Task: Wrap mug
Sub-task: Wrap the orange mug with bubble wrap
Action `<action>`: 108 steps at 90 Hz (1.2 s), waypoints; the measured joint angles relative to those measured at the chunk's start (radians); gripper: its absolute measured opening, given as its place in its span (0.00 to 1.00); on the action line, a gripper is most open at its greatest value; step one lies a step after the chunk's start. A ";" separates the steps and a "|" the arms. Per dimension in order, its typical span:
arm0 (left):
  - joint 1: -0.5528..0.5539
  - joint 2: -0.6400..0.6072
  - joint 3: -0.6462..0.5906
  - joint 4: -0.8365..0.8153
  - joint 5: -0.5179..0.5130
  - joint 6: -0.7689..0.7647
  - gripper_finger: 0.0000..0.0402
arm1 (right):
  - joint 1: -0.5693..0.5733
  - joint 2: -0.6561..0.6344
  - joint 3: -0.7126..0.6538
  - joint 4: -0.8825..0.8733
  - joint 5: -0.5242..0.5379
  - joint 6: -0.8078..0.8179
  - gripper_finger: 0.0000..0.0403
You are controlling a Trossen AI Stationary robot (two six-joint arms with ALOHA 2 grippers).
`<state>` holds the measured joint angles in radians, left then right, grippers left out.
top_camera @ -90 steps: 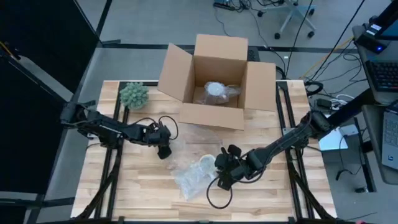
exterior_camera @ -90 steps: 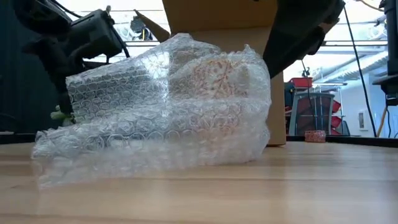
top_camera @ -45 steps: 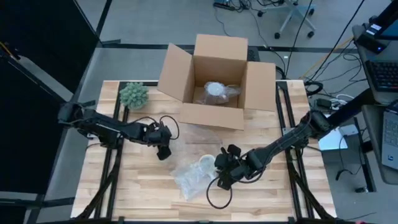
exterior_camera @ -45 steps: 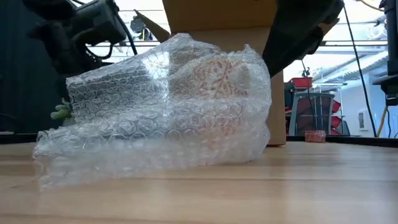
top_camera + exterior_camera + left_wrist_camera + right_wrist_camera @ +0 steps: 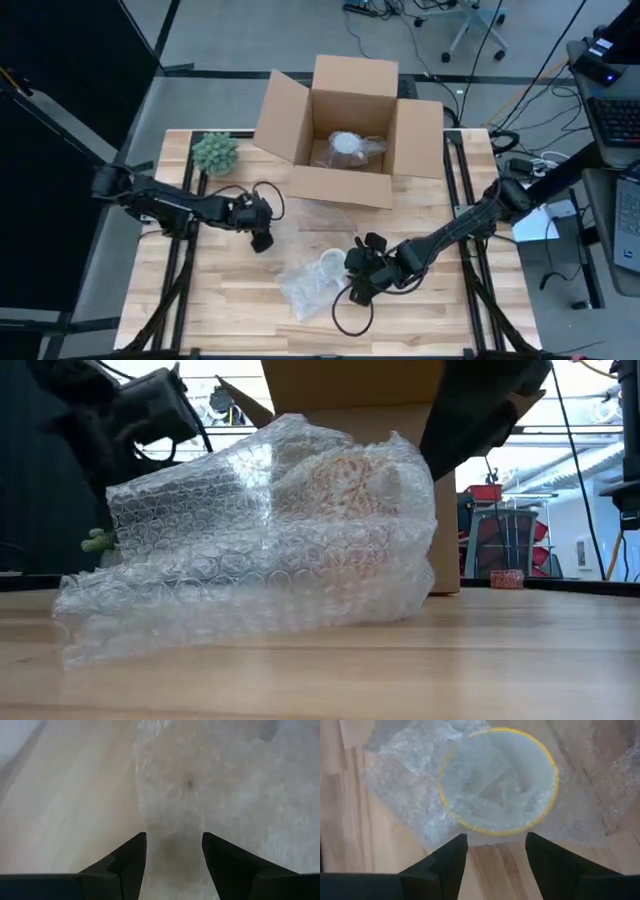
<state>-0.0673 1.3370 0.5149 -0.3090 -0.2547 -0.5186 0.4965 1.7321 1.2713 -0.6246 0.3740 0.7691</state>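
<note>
Right gripper [image 5: 352,285] sits low at the near middle of the light wooden table [image 5: 450,320], its two dark fingers [image 5: 447,860] spread apart and holding nothing, just beside the yellow-rimmed mug swathed in clear bubble wrap [image 5: 322,272]. In the right wrist view the mug's round mouth faces the camera through the plastic, so its body and handle cannot be made out. From table height the bundle fills most of the frame, with only a speckled patch showing through the bubbles. Left gripper [image 5: 262,240] hangs over the edge of a flat clear bubble-wrap sheet [image 5: 325,222], also parted and empty. Behind stands an open brown cardboard box [image 5: 345,125] holding another pale object in bubble wrap [image 5: 348,146], too swaddled to identify. A small green spiky plant [image 5: 215,153] sits at the far left corner.
</note>
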 joint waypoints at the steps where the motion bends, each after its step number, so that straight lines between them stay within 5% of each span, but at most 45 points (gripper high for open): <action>1: 0.000 0.002 -0.003 0.012 0.001 0.000 0.45 | 0.000 0.000 0.000 0.001 0.000 0.000 0.47; 22: 0.000 0.057 -0.033 0.101 0.037 0.001 0.39 | 0.000 0.000 0.000 0.016 0.000 -0.007 0.47; 50: -0.024 0.097 -0.031 0.145 0.046 0.003 0.02 | 0.000 0.000 0.000 0.016 0.000 -0.022 0.47; 70: -0.091 0.060 0.004 0.120 0.099 0.001 0.00 | 0.000 0.000 0.000 0.016 0.006 -0.062 0.47; 108: -0.208 -0.041 0.132 0.132 0.045 0.008 0.00 | -0.005 0.000 0.000 0.021 0.050 -0.127 0.47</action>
<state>-0.2755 1.2958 0.6466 -0.1766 -0.2095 -0.5102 0.4915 1.7321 1.2713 -0.6039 0.4240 0.6422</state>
